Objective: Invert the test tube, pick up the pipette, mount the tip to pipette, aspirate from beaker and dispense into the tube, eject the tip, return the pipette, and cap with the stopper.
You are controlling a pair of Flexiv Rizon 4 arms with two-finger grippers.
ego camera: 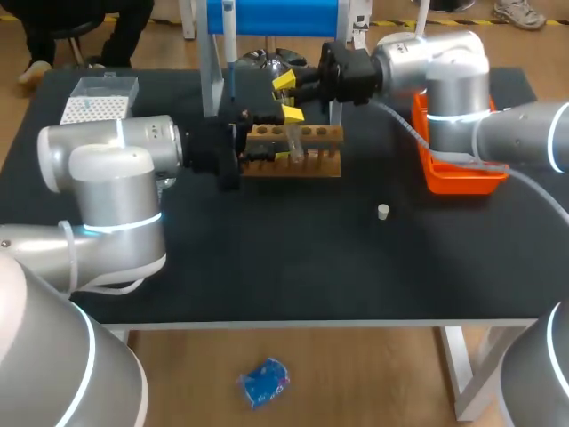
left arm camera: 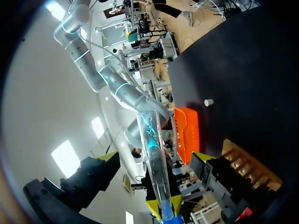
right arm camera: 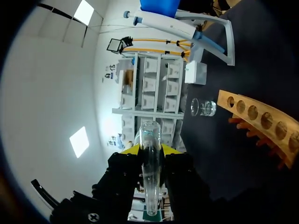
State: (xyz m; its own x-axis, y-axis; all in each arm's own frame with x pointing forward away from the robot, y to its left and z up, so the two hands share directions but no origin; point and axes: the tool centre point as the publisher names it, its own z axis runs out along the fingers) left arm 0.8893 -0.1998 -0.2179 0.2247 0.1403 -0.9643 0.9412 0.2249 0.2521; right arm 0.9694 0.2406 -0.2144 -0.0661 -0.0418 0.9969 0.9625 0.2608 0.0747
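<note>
My right gripper is shut on a clear test tube, held in the air behind the wooden rack. The tube pokes out between the wide-open fingers of my left gripper, which do not touch it. The pipette hangs on its blue-topped stand behind the rack. A glass beaker stands on the table near the rack's end. The small white stopper lies on the black table, in front and to the right of the rack.
A clear tip box sits at the back left. An orange tray lies at the right, under my right arm. The stand's legs rise just behind the rack. Open black tabletop stretches along the front.
</note>
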